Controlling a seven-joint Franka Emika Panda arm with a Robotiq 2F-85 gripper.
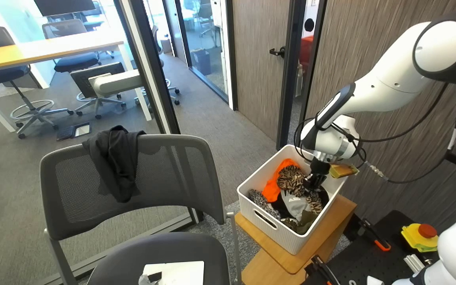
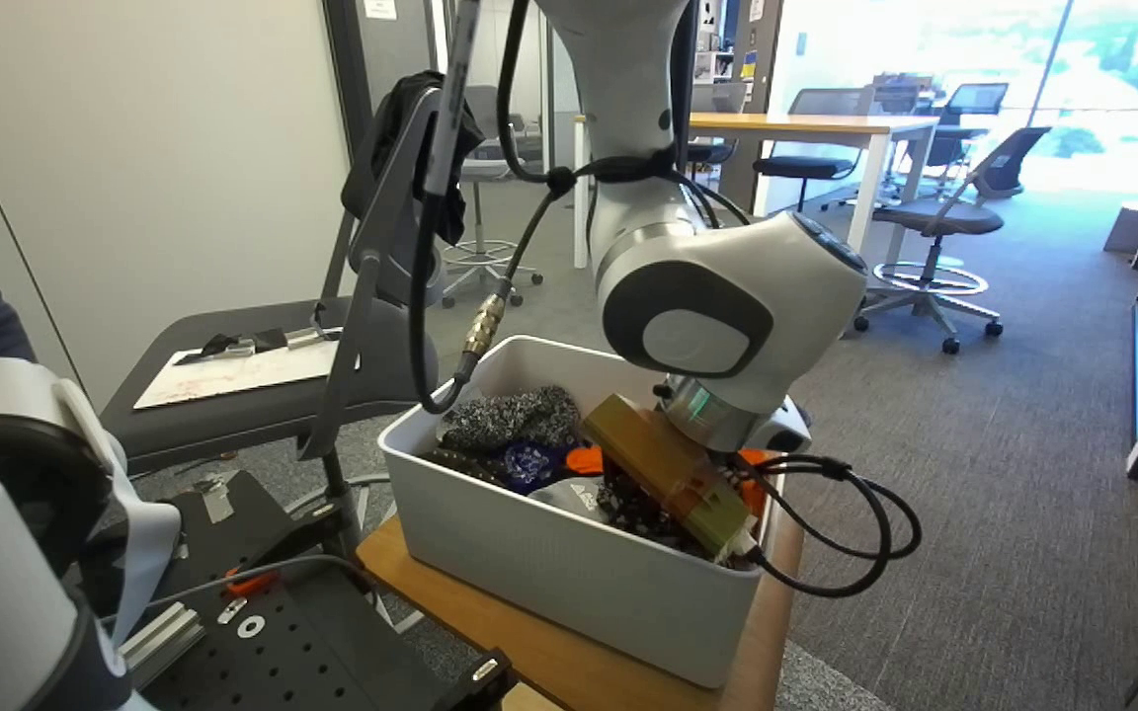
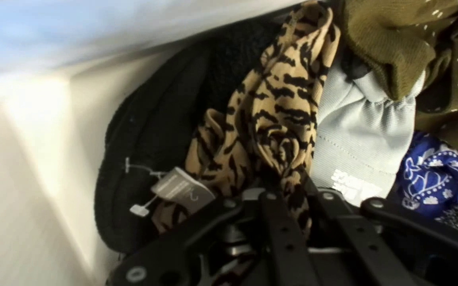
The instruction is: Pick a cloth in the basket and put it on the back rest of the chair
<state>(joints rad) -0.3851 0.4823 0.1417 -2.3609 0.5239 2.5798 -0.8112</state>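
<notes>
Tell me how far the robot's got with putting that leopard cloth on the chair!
Done: the end effector is down inside the white basket, at the leopard-print cloth.
In hand: the cloth's bunched folds look pinched in the wrist view.
Left: lifting it out and draping it over the grey chair's mesh backrest, where a black cloth hangs.

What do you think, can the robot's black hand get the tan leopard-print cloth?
Probably yes: the leopard-print cloth bunches between the fingers of the hand, with nothing over it there.
</notes>
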